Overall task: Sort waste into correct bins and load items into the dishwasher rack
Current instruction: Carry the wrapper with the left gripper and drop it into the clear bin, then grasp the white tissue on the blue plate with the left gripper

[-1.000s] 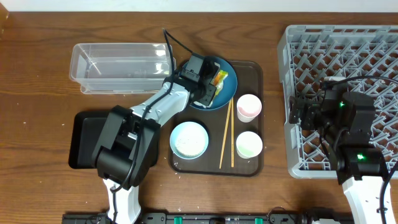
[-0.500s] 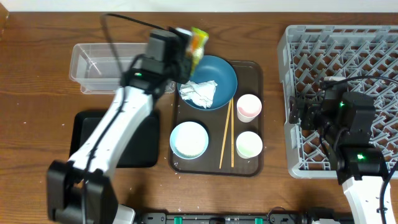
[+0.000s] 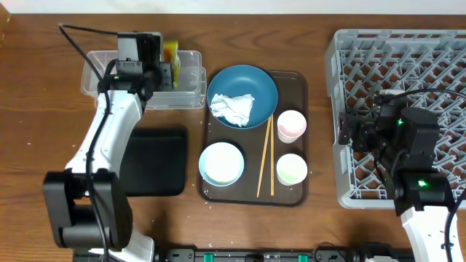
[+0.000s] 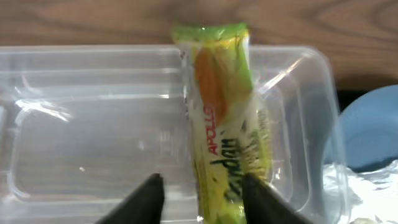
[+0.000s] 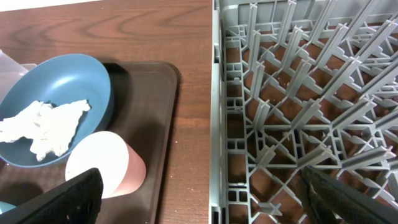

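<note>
The snack wrapper (image 4: 221,118) hangs over the 3 o'clock end of the clear plastic tub (image 3: 93,80), its lower end just let go by the opening left end effector (image 4: 202,202). At the tub's 3 o'clock, the dark blue plate (image 3: 256,80) carries the crumpled white tissue (image 3: 233,108) on the brown serving tray (image 3: 298,94). The right end effector (image 5: 208,199), fingers spread wide, hovers over the 9 o'clock edge of the grey dishwasher rack (image 3: 408,58), at the 3 o'clock side of the worktop (image 3: 44,145)
</note>
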